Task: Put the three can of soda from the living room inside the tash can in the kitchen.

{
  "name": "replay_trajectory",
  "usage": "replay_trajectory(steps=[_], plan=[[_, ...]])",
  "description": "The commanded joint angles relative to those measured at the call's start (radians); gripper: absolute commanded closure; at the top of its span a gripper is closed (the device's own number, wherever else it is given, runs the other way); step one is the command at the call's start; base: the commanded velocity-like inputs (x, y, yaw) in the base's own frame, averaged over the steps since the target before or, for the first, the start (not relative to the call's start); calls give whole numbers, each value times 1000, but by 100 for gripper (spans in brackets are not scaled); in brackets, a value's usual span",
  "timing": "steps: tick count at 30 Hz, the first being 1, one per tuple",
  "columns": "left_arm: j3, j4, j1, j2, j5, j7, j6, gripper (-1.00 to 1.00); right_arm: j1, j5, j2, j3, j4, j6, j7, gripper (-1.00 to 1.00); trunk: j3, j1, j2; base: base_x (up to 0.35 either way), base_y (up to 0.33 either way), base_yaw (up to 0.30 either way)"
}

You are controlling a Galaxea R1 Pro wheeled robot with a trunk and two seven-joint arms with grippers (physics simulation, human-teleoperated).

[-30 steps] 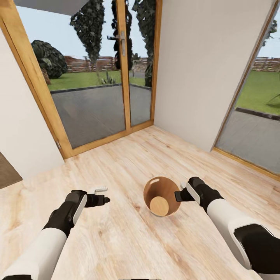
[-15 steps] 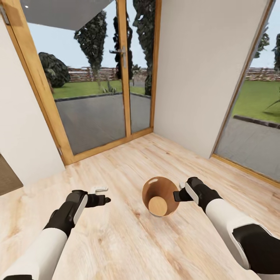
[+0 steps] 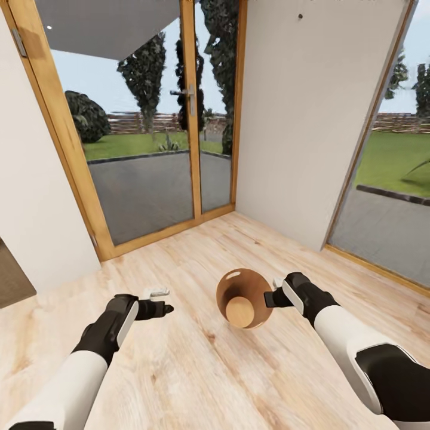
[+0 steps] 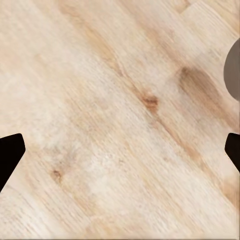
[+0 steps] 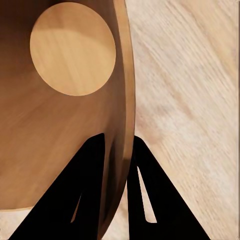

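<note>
The right gripper (image 3: 270,297) is pinching the rim of the tash can (image 3: 242,297), one finger inside the copper wall and one outside, as the right wrist view shows. The can is hanging tilted above the wooden floor (image 3: 197,370), and its inside is looking empty: no soda cans are lying in it, so all three seem yet to be binned. The left gripper (image 3: 162,303) is hovering spread and carrying nothing. Ahead, a glazed door (image 3: 143,155) with a wooden frame and a white wall (image 3: 298,119) are closing the corner, so open floor for turning is lying mostly behind and to the sides.
</note>
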Motion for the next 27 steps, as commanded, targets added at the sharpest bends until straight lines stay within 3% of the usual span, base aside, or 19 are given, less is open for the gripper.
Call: replay_trajectory(steps=[1, 17, 21, 23, 27], plan=[[0, 2, 0, 0, 0, 0, -1, -100, 0, -15, 0, -3, -1, 0, 4, 100, 3, -4, 7, 0, 0, 0], [-3, -11, 1, 2, 3, -1, -5, -100, 0, -14, -5, -4, -2, -1, 7, 100, 53, -65, 119, 0, 0, 0], [-2, -12, 6, 4, 5, -8, -52, -100, 0, -14, -7, -4, -2, -1, 7, 100, 66, -81, 147, 0, 0, 0], [0, -12, 19, 9, 8, -15, -119, -100, 4, -13, -8, 3, -3, -1, 7, 100, 72, -88, 161, 0, 0, 0], [2, -31, 43, 13, 10, -17, -145, -100, 8, -13, -10, 11, -6, -1, 7, 100, 85, -104, 189, 0, 0, 0]])
